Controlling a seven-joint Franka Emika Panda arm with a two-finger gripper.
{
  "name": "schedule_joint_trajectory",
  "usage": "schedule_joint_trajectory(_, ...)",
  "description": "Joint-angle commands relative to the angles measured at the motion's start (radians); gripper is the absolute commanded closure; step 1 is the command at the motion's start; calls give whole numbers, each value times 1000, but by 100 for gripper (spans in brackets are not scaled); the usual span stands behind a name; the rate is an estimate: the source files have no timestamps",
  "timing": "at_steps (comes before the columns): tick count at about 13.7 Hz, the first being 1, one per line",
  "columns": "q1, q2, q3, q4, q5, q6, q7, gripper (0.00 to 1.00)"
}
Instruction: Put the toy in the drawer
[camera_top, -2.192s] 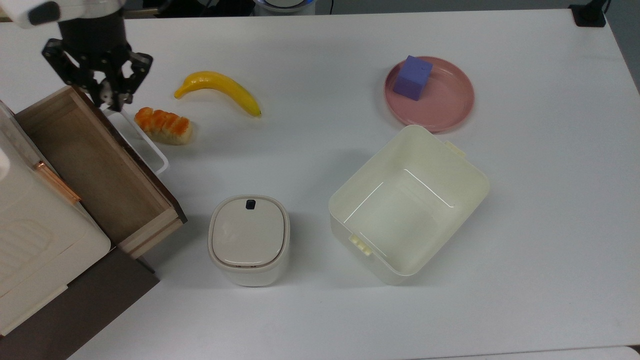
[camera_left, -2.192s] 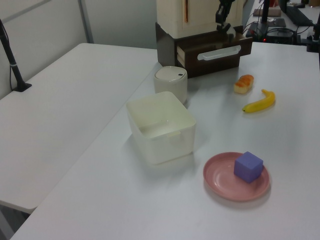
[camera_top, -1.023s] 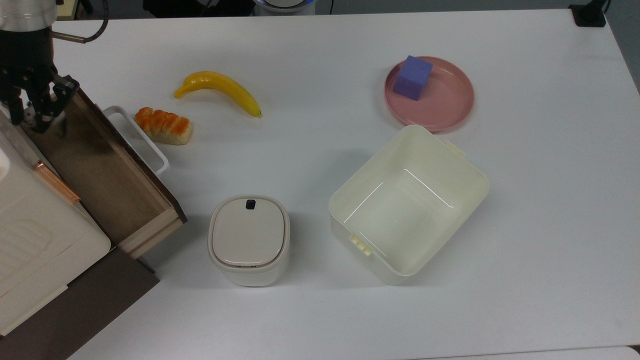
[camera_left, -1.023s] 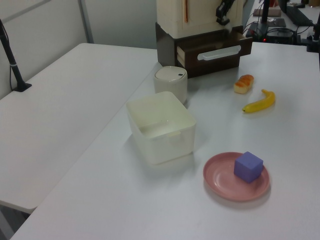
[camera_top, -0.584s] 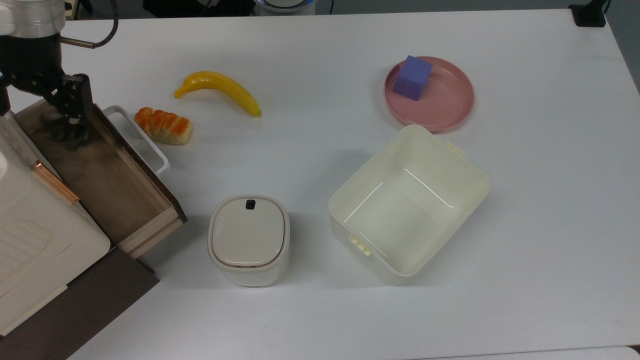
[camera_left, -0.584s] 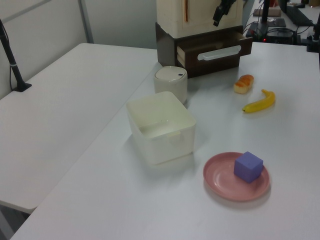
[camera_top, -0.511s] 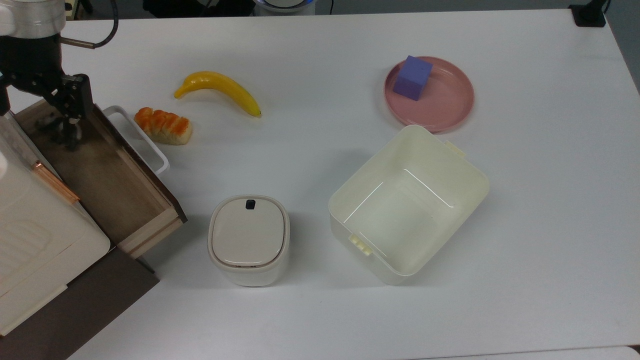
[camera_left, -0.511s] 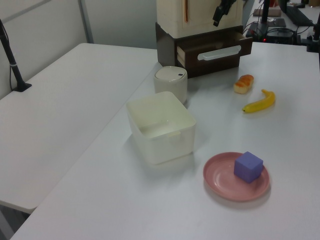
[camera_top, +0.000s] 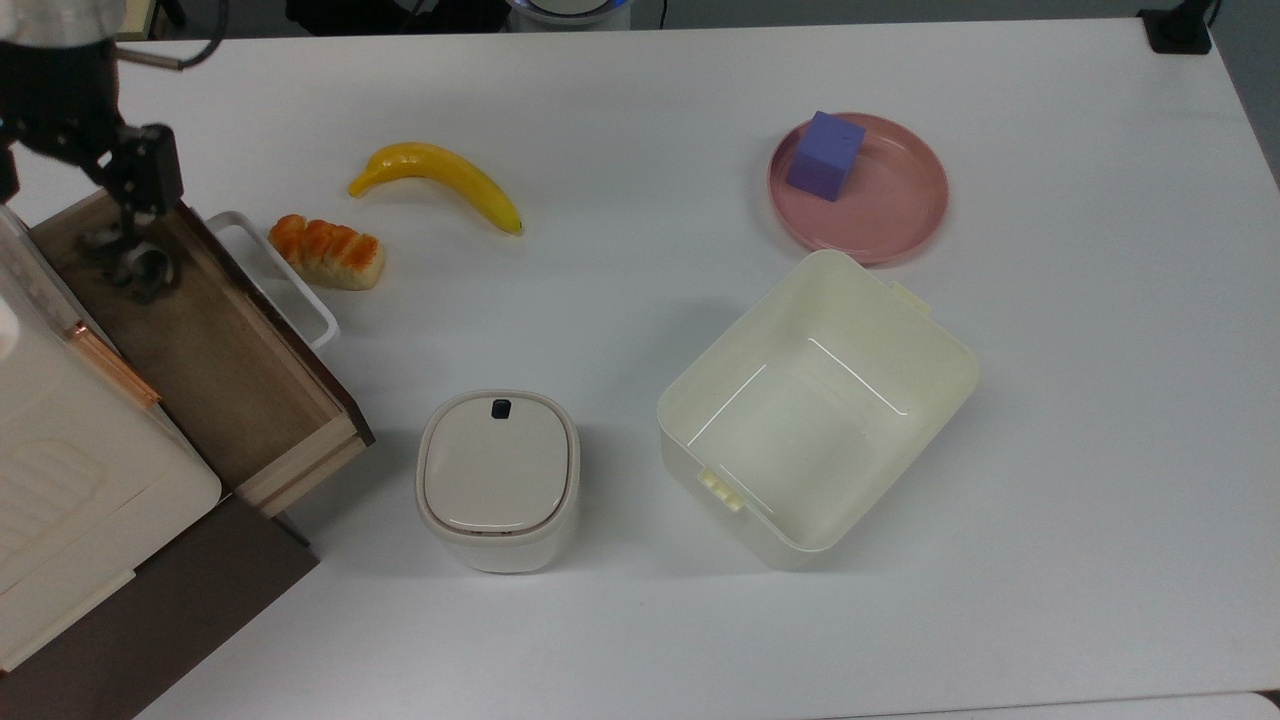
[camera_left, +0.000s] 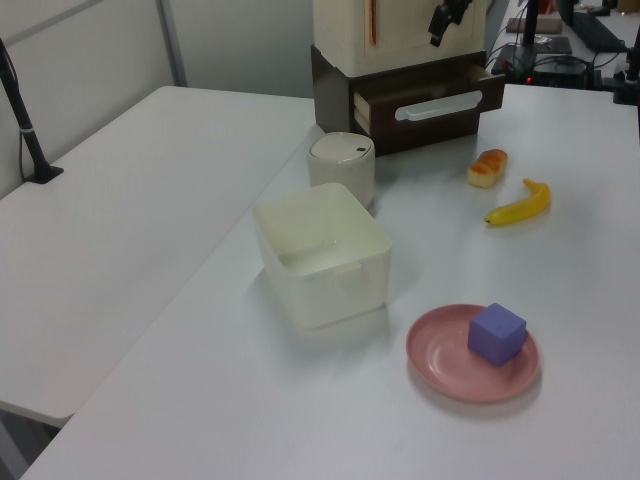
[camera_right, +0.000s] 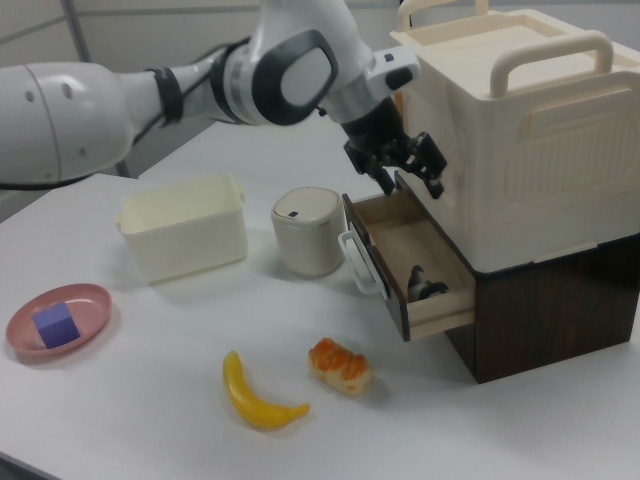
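The toy (camera_top: 133, 262), a tiny black-and-white panda, lies inside the open drawer (camera_top: 225, 350) near its end at the top view's upper left. In the right view the toy (camera_right: 424, 285) rests on the wood floor of the drawer (camera_right: 398, 232), close to the near corner. My gripper (camera_top: 80, 185) hangs above that end of the drawer, open and holding nothing. The right view shows the gripper (camera_right: 408, 178) clear above the drawer, fingers spread. The left view shows the gripper (camera_left: 445, 18) above the drawer's dark front (camera_left: 430, 100).
An orange-glazed bread loaf (camera_top: 328, 252) lies just beyond the white drawer handle (camera_top: 285, 290), with a banana (camera_top: 440, 180) past it. A round lidded container (camera_top: 497, 478), a cream bin (camera_top: 930, 340) and a pink plate (camera_top: 895, 215) with a purple cube (camera_top: 825, 155) stand further right.
My gripper carried the toy from the drawer's front edge over the drawer, opened and let it go. The toy now lies in the drawer and the gripper has risen slightly.
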Motion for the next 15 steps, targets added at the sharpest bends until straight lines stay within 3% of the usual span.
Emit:
schedule_joint_trajectory(1, 15, -118, 51, -26, 49, -214, 95, 0)
schedule_joint_trajectory(6, 77, -218, 58, -35, 99, -427, 148, 0)
schedule_joint_trajectory(9, 83, -281, 96, -70, 128, -507, 155, 0)
schedule_joint_trajectory(12, 113, -354, 102, -150, 159, -498, 183, 0)
schedule_joint_trajectory(15, 152, -367, 102, -181, 159, -492, 229, 0)
